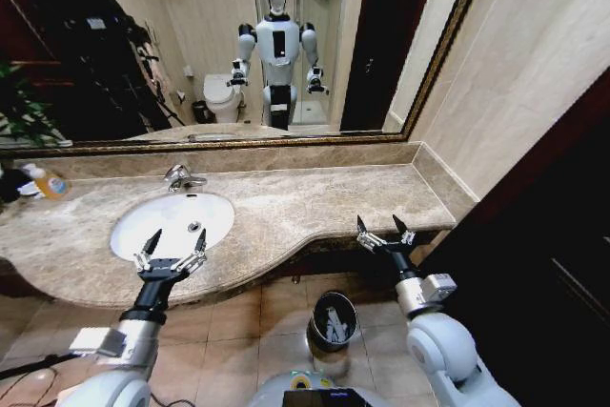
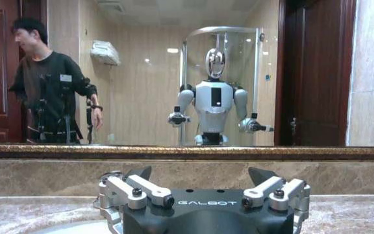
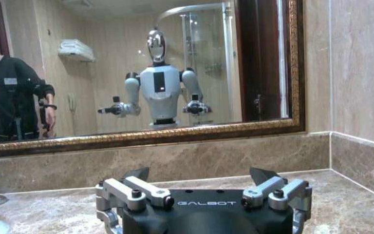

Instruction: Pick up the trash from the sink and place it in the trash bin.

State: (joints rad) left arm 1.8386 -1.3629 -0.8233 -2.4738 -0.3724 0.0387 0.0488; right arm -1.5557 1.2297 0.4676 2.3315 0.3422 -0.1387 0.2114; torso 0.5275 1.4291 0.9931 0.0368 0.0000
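- Trash [image 1: 335,327] showed as pale bits lying inside the trash bin [image 1: 331,306], which stood on the tiled floor below the counter edge, between the two arms; what the bits were could not be told.
- Sink [image 1: 172,220] sat sunk in the marble counter [image 1: 315,202], with a chrome tap [image 1: 179,176] behind it and a round drain [image 1: 193,227] in its white bowl; nothing else could be made out in the bowl.
- "GALBOT" was printed in pale letters on the dark body of each gripper, readable in both wrist views.
- Left gripper [image 1: 172,250] hung over the near rim of the sink, jaws spread wide with nothing between them.
- Right gripper [image 1: 385,231] hung at the counter's front edge, well to the right of the sink, jaws likewise spread and empty.
- A pale bottle [image 1: 48,182] with an orange label stood at the counter's far left in the head view; its writing was too small to read.
- Both wrist views looked into the gold-framed mirror [image 3: 174,134], where the robot's reflection stood before a glass shower cabin.
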